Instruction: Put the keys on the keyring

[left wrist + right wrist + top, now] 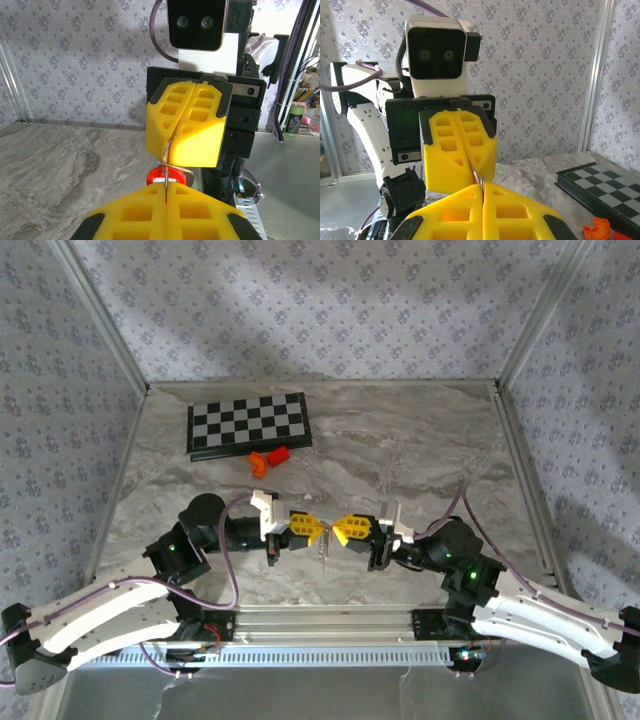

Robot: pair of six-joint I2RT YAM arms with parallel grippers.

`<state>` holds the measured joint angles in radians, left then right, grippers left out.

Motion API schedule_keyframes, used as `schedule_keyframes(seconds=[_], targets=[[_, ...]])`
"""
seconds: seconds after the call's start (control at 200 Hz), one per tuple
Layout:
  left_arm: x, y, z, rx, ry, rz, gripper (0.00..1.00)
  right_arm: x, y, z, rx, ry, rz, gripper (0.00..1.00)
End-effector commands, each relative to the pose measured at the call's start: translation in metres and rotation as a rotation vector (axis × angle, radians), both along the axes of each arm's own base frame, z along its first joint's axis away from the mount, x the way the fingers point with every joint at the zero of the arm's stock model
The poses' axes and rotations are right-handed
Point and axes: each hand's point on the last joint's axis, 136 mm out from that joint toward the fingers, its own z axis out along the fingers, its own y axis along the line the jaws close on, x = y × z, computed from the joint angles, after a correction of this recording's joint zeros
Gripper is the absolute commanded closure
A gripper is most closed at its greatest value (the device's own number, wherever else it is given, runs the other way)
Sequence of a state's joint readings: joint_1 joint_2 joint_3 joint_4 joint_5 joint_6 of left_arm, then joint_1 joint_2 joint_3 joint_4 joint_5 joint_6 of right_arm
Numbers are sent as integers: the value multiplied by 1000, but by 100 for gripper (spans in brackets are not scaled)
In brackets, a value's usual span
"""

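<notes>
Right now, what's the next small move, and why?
Probably nudge the left end effector toward the right end effector: both are shut tip to tip, the right pinching the keyring's wire ring, its red tag dangling, the left apparently a thin key.

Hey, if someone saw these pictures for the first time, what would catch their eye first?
The yellow left end effector and right end effector meet tip to tip, both shut, above the table's near middle, the red-tagged keyring between their tips. Next comes the checkerboard at the far left, an orange curved piece and a red block by its near edge.
</notes>
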<state>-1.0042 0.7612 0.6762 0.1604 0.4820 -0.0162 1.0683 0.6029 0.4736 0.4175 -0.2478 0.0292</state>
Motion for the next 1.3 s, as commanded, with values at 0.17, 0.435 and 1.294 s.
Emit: schedule_keyframes(seconds=[0.17,0.435,1.294], targets=[[-4,1,26,-67,-56,-11,100,-2,-5,12,51,7,7,100],[-4,1,27,-70,-56,-12,100,-2,-6,13,66,13,12,100],[-3,-1,28,-70,-60,-14,100,-2,-5,10,55,27,22,100]])
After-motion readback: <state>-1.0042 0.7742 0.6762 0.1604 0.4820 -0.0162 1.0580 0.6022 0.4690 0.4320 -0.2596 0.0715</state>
